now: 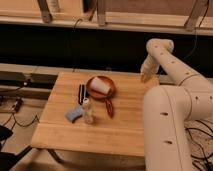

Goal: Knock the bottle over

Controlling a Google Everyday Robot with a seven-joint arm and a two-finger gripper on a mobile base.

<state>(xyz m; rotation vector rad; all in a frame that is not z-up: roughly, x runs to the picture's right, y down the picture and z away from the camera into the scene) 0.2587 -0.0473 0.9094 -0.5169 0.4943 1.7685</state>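
Over the table's [122,127] far corner, my pincer [146,76] hangs, nothing visibly in it; spread or pressed together, I cannot tell. Well apart from it, in front of the plate [111,93], the bottle [88,111] stands upright.

Tbl [122,127] w/ bottle [88,111], sponge [74,114], plate [111,93]; end effector [146,76] at far-R edge.

Cream gripper [146,76] over far edge of tan table [127,127]; clear bottle [88,112], blue sponge [74,114].

Bottle [88,111] upright on table [125,127], jaws above far right edge
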